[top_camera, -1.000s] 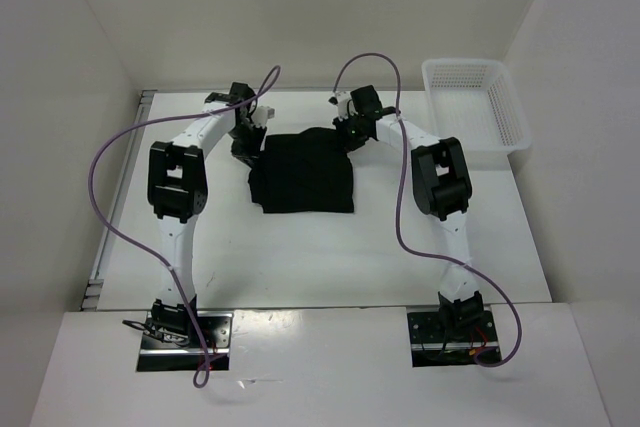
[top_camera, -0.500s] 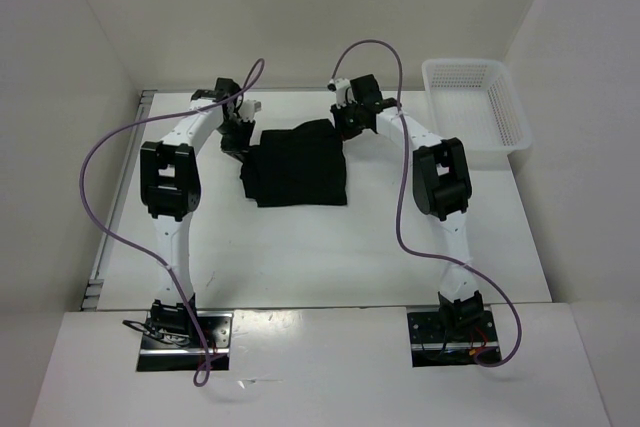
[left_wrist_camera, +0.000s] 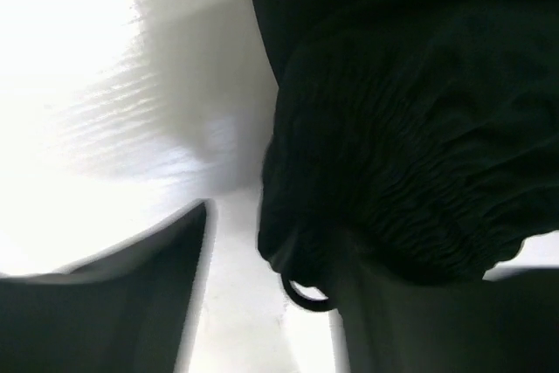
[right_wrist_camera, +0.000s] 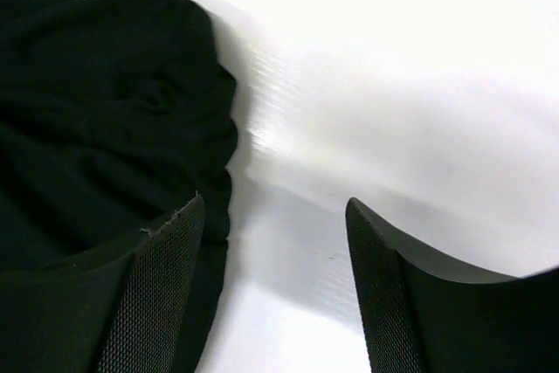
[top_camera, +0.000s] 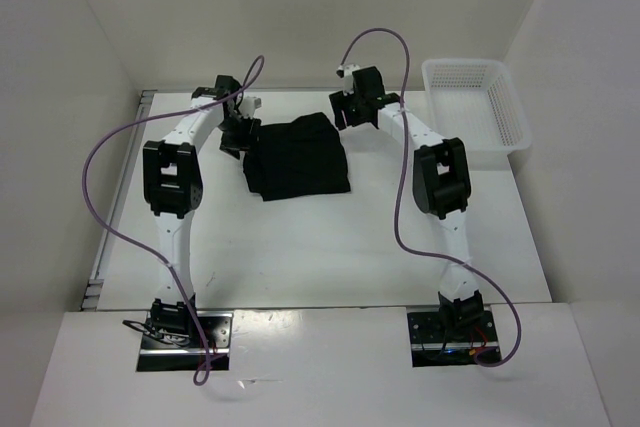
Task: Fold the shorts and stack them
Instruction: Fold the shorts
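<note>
white surface (top_camera: 300, 247): it carries everything we see; the work sits on its far half.
black shorts (top_camera: 295, 157): folded to a rough rectangle, lying flat at the far middle of the surface, between the two grippers and well apart from the basket. we judge the fold nearly done and the step in hand to be tidying the far edge. to do it well we would take both far corners together, pull evenly so the rectangle does not skew, and lay the edges square before letting go.
white mesh basket (top_camera: 476, 64): at the far right corner of the surface, open at the top. we see nothing in it; the shorts lie outside it.
left gripper (top_camera: 238, 137): at the far left corner of the shorts, fingers apart with bare surface showing between them. cloth bunches against one finger, but we see no pinch.
right gripper (right_wrist_camera: 272, 201): at the far right corner, fingers spread wide, holding nothing; the cloth edge lies just beside one finger.
waistband (left_wrist_camera: 402, 207): gathered elastic, bulging by the left gripper. we would flatten it, since a lump may tilt a stack.
drawstring loop (left_wrist_camera: 306, 296): pokes out under the waistband. it could snag a finger, so we would tuck it in.
</note>
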